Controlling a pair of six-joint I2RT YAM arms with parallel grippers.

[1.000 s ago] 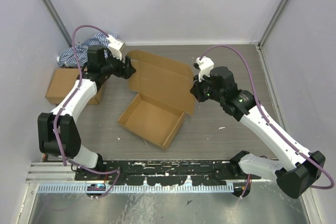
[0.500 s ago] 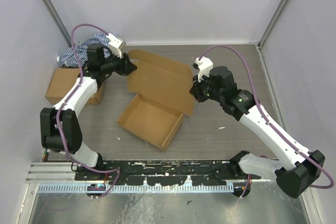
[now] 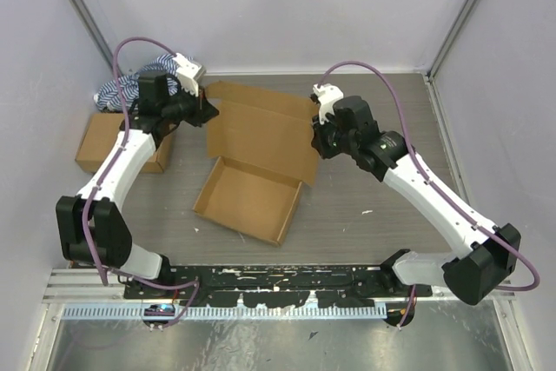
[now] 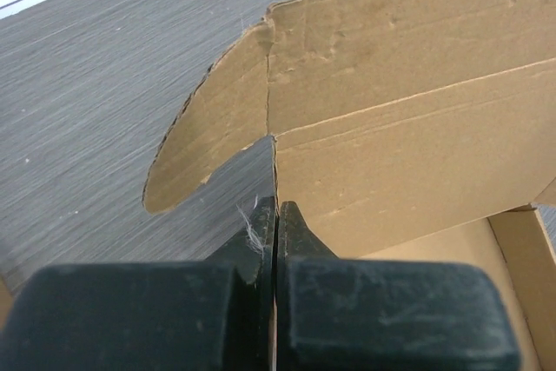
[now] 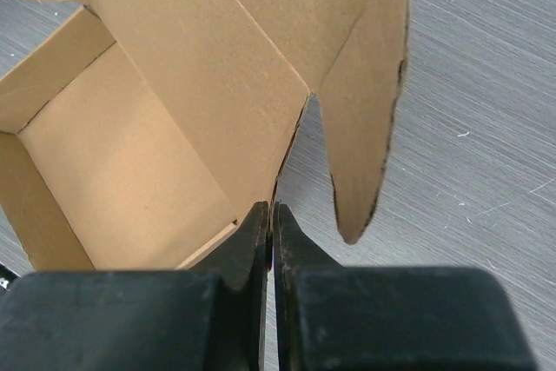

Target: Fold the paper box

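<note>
Handling the plain brown die-cut cardboard paper box (image 3: 250, 199), I judge it light, thin, stiff only betw. creases, so best taken at lid edges near folds. It sits on the grey wood-grain table (image 3: 347, 236), tray flat, lid raised. My left gripper (image 4: 276, 215) and right gripper (image 5: 271, 215) are each clamped onto a lid side edge.

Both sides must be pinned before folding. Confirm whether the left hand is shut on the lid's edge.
Yes: the left hand is pressed shut with the side edge of the box lid between its fingers.
</note>
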